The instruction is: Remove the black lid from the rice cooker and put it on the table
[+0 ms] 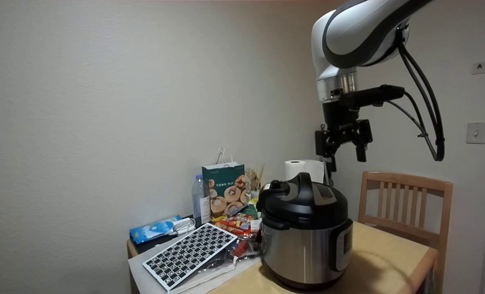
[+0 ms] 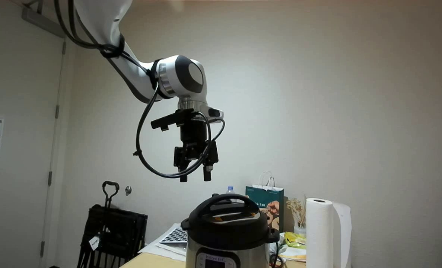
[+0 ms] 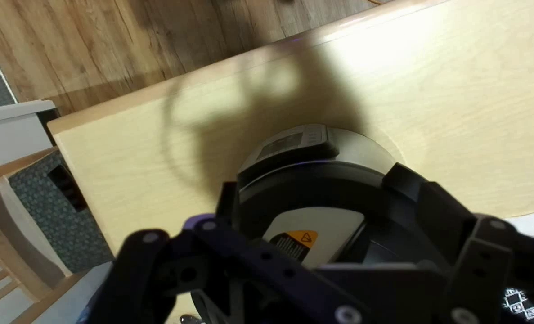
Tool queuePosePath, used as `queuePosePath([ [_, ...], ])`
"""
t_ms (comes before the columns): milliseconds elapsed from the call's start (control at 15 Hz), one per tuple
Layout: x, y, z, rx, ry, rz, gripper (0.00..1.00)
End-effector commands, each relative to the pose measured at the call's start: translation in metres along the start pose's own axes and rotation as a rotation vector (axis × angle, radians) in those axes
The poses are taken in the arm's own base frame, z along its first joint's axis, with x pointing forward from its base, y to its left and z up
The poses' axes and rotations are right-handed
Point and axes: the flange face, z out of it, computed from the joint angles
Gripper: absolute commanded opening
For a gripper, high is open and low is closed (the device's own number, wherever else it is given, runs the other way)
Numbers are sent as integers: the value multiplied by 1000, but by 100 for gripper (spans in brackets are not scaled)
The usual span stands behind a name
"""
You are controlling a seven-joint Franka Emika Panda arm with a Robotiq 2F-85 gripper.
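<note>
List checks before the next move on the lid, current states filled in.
1. Gripper open: ok, jaws apart, nothing between them.
2. Black lid on the rice cooker: ok, sits on top.
3. Rice cooker upright on the table: ok.
4. Gripper lined up over the lid's handle: not ok, looks offset in both exterior views.
5. Lid unlocked: cannot tell.
6. Cables clear of the lid: ok, they hang apart from it in both exterior views.
</note>
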Motion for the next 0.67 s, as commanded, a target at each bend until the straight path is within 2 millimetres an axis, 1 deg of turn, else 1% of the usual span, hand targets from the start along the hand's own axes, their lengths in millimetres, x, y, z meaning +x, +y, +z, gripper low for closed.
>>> queuePosePath([
  [0, 9, -6, 3, 48, -45, 18, 100],
  [133, 26, -11, 9, 118, -130, 81, 100],
  [267, 45, -9, 16, 175, -183, 142, 100],
  [400, 69, -4, 19, 209, -169, 226, 100],
  [467, 77, -1, 20, 210, -166, 255, 100],
  [533, 57, -4, 18, 183, -152, 186, 100],
  [600, 64, -3, 21, 184, -156, 196, 100],
])
